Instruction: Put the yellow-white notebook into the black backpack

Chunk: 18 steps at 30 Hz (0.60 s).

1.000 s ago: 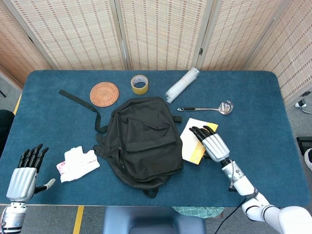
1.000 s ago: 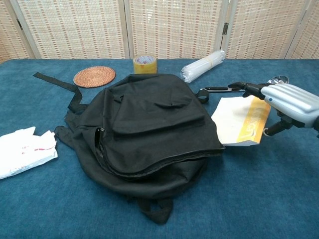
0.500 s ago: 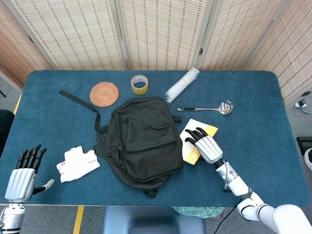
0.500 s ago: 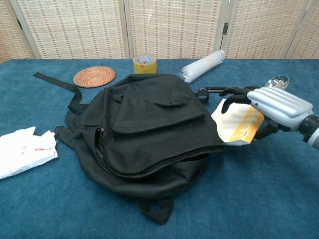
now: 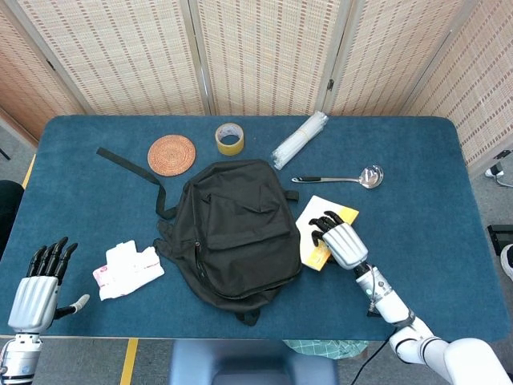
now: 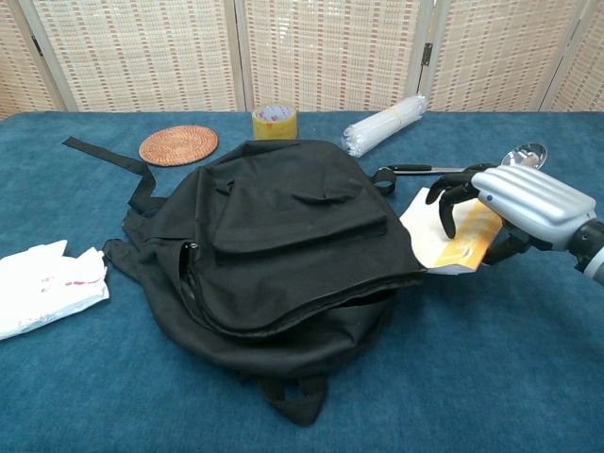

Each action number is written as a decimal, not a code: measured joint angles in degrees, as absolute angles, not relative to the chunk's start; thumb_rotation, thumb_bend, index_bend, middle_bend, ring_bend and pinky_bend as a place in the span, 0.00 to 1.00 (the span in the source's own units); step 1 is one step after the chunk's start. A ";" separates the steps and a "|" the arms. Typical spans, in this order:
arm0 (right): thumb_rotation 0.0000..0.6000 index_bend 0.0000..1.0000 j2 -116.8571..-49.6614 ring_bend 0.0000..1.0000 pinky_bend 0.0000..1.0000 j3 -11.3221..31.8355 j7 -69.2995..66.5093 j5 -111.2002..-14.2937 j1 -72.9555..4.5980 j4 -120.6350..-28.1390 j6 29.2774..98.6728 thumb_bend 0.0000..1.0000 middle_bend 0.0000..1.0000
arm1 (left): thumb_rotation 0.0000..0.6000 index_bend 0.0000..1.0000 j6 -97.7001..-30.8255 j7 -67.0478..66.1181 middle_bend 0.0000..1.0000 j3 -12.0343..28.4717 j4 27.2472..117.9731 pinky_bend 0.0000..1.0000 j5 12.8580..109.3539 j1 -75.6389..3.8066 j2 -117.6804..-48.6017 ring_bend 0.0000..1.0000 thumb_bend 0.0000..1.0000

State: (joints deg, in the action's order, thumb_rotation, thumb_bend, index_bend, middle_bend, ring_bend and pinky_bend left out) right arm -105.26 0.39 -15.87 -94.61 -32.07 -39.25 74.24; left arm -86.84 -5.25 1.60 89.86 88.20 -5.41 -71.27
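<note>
The black backpack (image 5: 232, 228) lies flat in the middle of the blue table, its zip opening (image 6: 311, 307) gaping along the front right side. The yellow-white notebook (image 5: 315, 218) lies just right of it, its left edge against the bag (image 6: 274, 236). My right hand (image 5: 341, 242) lies over the notebook's right part, fingers curled down on the cover (image 6: 442, 234) and thumb under the raised right edge, gripping it (image 6: 519, 200). My left hand (image 5: 36, 290) hovers over the table's front left corner, fingers straight and apart, holding nothing.
A woven coaster (image 5: 171, 154), a tape roll (image 5: 230, 138) and a clear plastic sleeve (image 5: 300, 139) lie behind the bag. A metal ladle (image 5: 353, 178) lies just behind the notebook. A white packet (image 5: 128, 269) sits front left. A loose strap (image 5: 128, 164) trails left.
My right hand has moved a little left toward the backpack and its fingers have curled down onto the notebook, whose right edge now tilts up. The left hand has barely moved.
</note>
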 measured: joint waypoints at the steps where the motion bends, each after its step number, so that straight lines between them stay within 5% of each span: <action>1: 1.00 0.65 -105.31 0.31 0.21 0.42 -16.03 -94.62 -32.04 -39.04 74.61 0.34 0.35 | 1.00 0.10 -86.84 -5.24 0.05 1.63 89.86 0.00 88.23 -5.44 -71.23 0.07 0.20; 9: 1.00 0.72 -104.75 0.38 0.24 0.17 -16.94 -95.14 -31.40 -36.59 77.67 0.51 0.39 | 1.00 0.10 -86.52 -5.27 0.05 1.93 90.16 0.00 89.33 -6.36 -70.60 0.07 0.20; 18: 1.00 0.77 -102.33 0.43 0.28 1.66 -17.37 -94.95 -29.62 -35.45 86.11 0.55 0.43 | 1.00 0.11 -82.98 -5.62 0.05 2.61 90.90 0.00 92.51 -10.72 -68.70 0.07 0.20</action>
